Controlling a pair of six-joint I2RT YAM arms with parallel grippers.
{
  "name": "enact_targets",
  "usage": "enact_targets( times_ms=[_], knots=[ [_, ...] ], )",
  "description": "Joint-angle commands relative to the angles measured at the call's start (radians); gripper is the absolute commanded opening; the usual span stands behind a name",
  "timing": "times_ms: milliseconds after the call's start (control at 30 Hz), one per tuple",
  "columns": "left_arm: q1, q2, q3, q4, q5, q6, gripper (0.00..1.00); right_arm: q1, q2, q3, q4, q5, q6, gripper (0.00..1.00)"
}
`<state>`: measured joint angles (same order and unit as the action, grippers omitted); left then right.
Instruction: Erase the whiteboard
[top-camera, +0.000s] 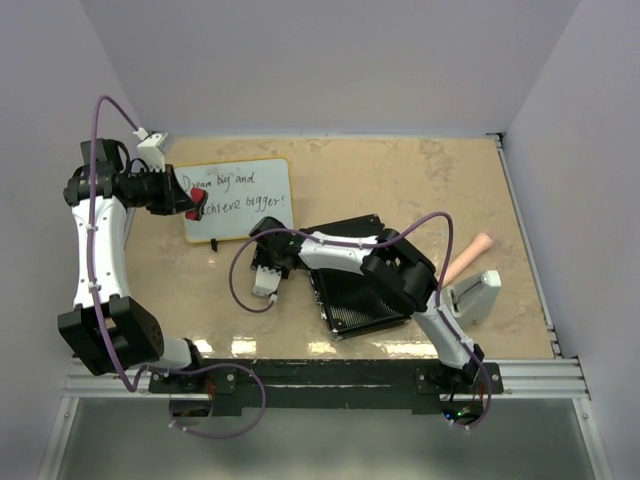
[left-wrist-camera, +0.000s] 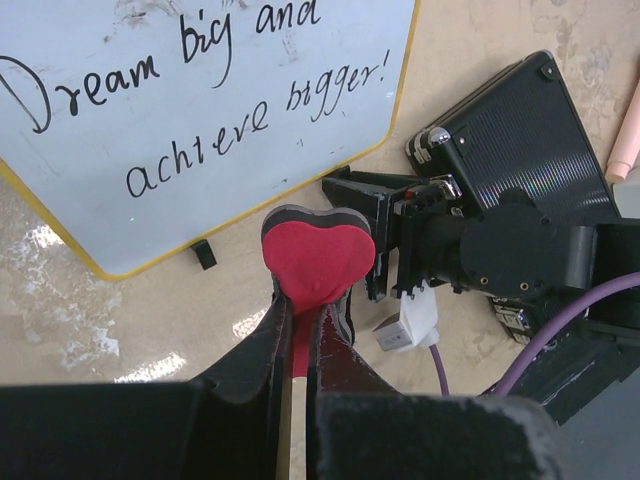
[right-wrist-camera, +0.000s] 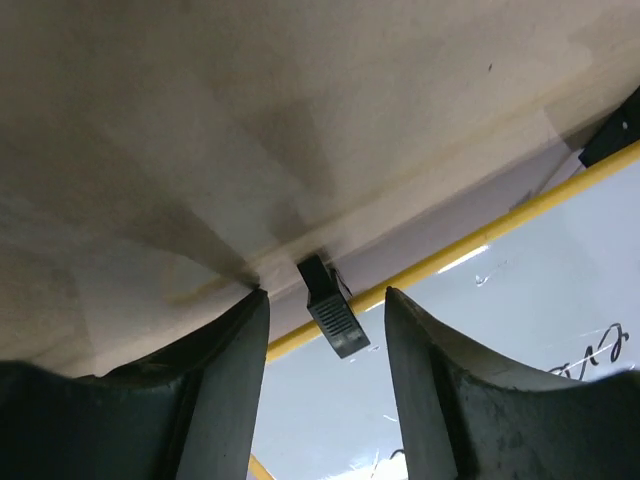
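Just past parted right fingers (right-wrist-camera: 225, 385), black foot (right-wrist-camera: 332, 318) of the whiteboard (right-wrist-camera: 520, 290).

Pale lilac walls (top-camera: 330, 60) around a glossy beige tabletop (top-camera: 420, 190), metal rail (top-camera: 330, 372) at its near edge.

White whiteboard (top-camera: 245, 200), yellow-framed, black handwriting; red heart eraser (left-wrist-camera: 318, 258), dark-edged; black ribbed case (top-camera: 355, 300); beige mottled desk (top-camera: 420, 180); purple cable (left-wrist-camera: 600, 298).

The small white yellow-framed board (left-wrist-camera: 190, 120) beyond the left pincer (left-wrist-camera: 308, 305) carries black handwriting: "Dream big and achieve bigger!"
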<state>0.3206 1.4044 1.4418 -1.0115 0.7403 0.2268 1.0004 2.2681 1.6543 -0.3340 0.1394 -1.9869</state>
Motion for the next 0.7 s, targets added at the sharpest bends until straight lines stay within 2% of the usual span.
enact_targets(
  times_ms=[0, 100, 133, 300, 433, 667],
  knots=[
    [0.011, -0.033, -0.009, 0.016, 0.039, -0.015, 0.0, -0.017, 0.021, 0.039, 0.023, 0.028, -0.053, 0.52],
    [0.011, -0.024, 0.002, 0.016, 0.048, -0.018, 0.0, -0.017, 0.034, 0.036, 0.046, 0.035, -0.069, 0.43],
    [0.012, -0.022, 0.006, 0.013, 0.05, -0.018, 0.0, -0.017, 0.037, 0.036, 0.047, 0.035, -0.075, 0.37],
    [0.011, -0.018, 0.017, 0.008, 0.05, -0.015, 0.0, -0.008, 0.03, 0.044, 0.029, 0.032, -0.082, 0.19],
    [0.012, -0.016, 0.014, 0.011, 0.047, -0.015, 0.0, 0.009, -0.004, 0.029, -0.016, 0.006, -0.084, 0.0],
    [0.012, -0.007, 0.014, 0.019, 0.051, -0.02, 0.0, 0.087, -0.068, -0.025, -0.066, -0.059, -0.079, 0.0]
  ],
)
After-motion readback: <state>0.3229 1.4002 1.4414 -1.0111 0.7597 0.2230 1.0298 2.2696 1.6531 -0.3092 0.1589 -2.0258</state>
